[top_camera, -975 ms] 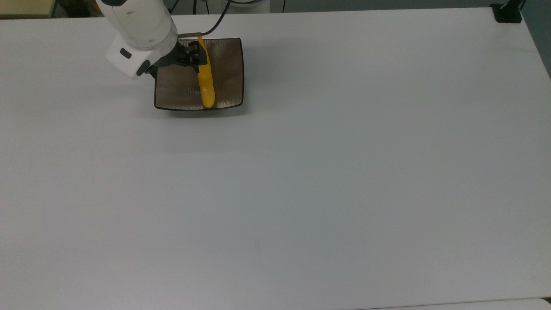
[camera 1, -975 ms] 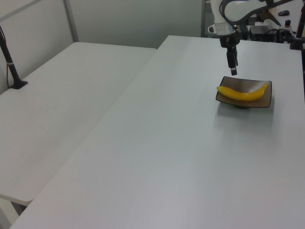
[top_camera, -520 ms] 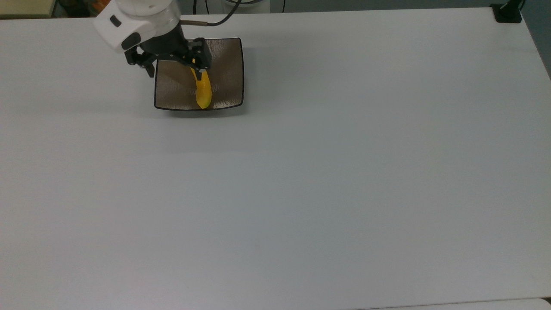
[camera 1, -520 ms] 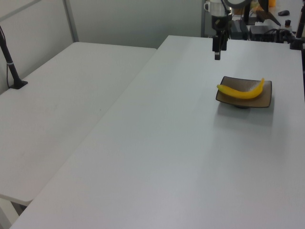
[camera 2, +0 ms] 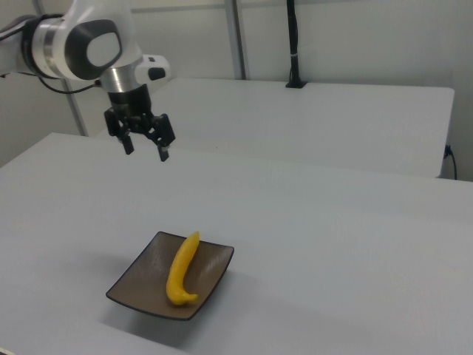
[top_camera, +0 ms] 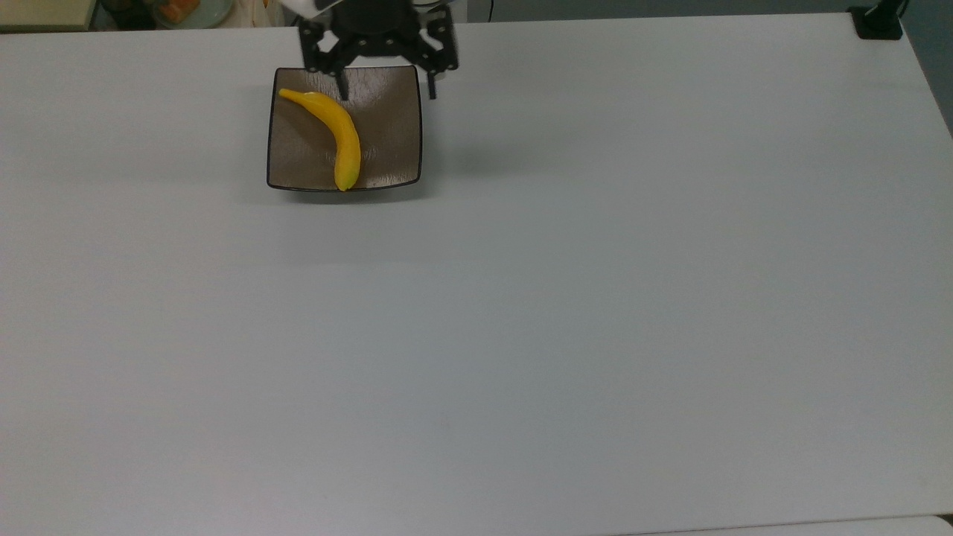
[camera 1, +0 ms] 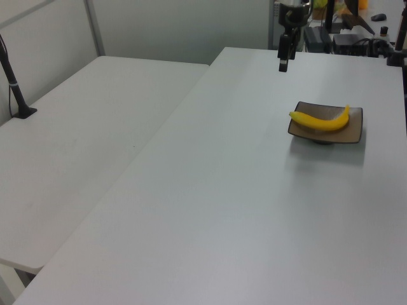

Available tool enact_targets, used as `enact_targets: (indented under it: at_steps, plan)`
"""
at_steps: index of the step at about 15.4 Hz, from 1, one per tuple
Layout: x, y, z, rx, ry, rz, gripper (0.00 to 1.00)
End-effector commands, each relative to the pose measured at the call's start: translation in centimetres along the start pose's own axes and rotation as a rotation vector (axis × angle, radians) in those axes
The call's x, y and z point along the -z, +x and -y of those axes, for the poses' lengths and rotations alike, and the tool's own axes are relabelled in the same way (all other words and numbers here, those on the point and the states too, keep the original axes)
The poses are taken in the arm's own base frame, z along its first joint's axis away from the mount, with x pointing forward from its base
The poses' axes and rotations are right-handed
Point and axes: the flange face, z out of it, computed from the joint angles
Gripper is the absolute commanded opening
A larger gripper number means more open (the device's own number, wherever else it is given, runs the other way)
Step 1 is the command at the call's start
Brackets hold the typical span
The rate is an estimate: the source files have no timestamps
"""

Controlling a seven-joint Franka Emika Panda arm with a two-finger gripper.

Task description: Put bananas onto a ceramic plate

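Since a second ago the gripper (camera 2: 145, 151) has lifted clear, jaws apart and pointing down, probably above the bench (top_camera: 566, 313) beyond the ceramic plate (top_camera: 387, 141). A banana lies freed across it. No writing is readable.

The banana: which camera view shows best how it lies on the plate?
The top view: the banana shows its whole curve, lying diagonally on the ceramic plate. The left view shows it side-on; the right view shows it running lengthwise down the plate.
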Motion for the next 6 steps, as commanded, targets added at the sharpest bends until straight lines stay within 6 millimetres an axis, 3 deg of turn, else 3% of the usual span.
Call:
enact_targets:
  at_steps: [1,6]
  plan:
    - [0.1,-2.5,1.6,0.013,0.004,0.036,1.00]
    - [-1.3,-3.1,3.2,-0.017,-0.003,0.082,1.00]
